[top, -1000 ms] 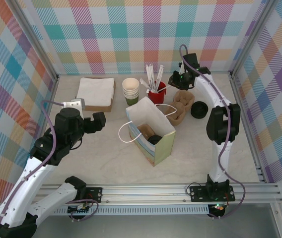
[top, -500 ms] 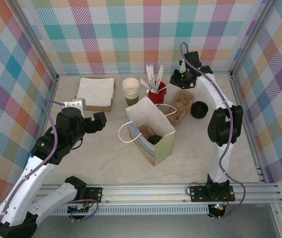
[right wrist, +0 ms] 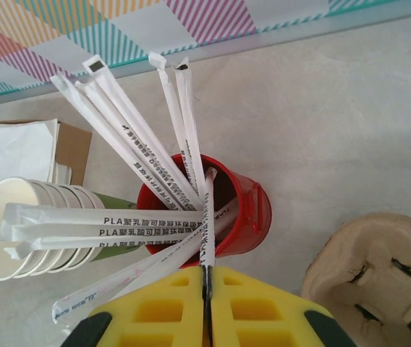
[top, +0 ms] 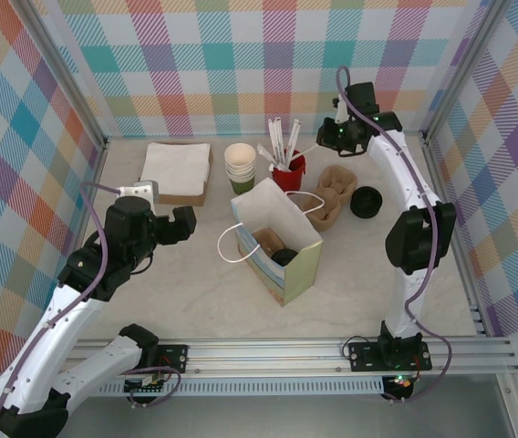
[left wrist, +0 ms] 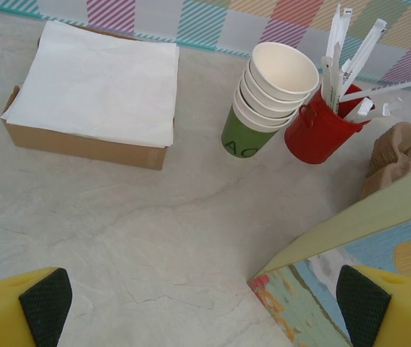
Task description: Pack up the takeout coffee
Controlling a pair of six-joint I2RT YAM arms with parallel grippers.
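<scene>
Takeout coffee [top: 284,257] sits in the paper bag [top: 300,269] mid-desk, black lid up, near-left of the right jaws [right wrist: 207,278]. They are clenched on a wrapped stirrer [right wrist: 207,224] above the red cup [right wrist: 252,210]. Left jaws [left wrist: 204,303] hang released, nearer the bag.

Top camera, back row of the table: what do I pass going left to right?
Napkin stack in its box → stack of lidless cups → red cup of stirrers → brown pulp cup carrier → round black lid.
</scene>
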